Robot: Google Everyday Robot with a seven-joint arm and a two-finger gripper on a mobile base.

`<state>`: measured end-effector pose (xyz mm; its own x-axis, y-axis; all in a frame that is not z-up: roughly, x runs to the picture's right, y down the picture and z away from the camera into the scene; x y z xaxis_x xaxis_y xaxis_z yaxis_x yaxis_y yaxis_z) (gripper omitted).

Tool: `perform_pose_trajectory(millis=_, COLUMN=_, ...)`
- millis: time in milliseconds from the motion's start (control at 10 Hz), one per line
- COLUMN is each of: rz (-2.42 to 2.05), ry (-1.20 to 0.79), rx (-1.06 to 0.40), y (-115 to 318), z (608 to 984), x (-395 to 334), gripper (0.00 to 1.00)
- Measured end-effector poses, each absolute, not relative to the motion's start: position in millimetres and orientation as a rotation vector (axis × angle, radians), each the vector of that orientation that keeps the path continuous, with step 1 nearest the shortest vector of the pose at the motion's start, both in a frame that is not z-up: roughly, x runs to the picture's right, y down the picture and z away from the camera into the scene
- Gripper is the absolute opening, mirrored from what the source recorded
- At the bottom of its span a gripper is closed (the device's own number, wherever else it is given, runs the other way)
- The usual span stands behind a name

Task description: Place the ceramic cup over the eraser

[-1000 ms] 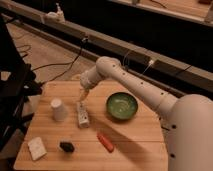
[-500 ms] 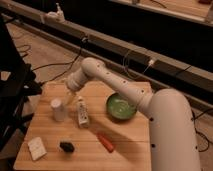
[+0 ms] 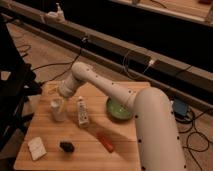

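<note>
The ceramic cup [image 3: 57, 109] is a small plain white tapered cup standing upright at the left of the wooden table [image 3: 120, 150]. The eraser [image 3: 66, 146] is a small black lump near the front left, apart from the cup. My gripper [image 3: 61, 96] is at the end of the white arm, right above the cup's rim, pointing down at it.
A white tube-shaped bottle [image 3: 82, 111] lies just right of the cup. A green bowl [image 3: 119, 109] sits at the right. An orange-red stick [image 3: 104, 141] lies near the front middle. A white block [image 3: 36, 148] lies at the front left corner.
The arm has swung left, from above the tube bottle to just above the cup. The objects on the table have not moved.
</note>
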<state>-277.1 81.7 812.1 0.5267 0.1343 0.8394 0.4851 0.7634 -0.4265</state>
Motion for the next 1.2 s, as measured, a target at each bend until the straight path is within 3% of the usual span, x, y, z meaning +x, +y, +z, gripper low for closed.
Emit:
perform_pose_trajectory(millis=300, rz=-0.227, ry=-0.996, rx=-0.748, y=93, z=833, x=-282, gripper=0.8)
perform_pose_trajectory(millis=400, rz=-0.212, ry=-0.983, rx=-0.755, y=93, z=842, x=-280, gripper=0.76)
perform_pose_trajectory(millis=500, rz=-0.2, ry=-0.975, rx=-0.758, y=91, z=848, x=-279, gripper=0.69)
perform_pose_trajectory(millis=1100, rz=-0.141, ry=-0.949, rx=-0.719, y=73, z=854, x=-251, gripper=0.05)
perform_pose_trajectory(millis=1200, rz=-0.13, ry=-0.954, rx=-0.702, y=64, z=849, x=-245, gripper=0.01)
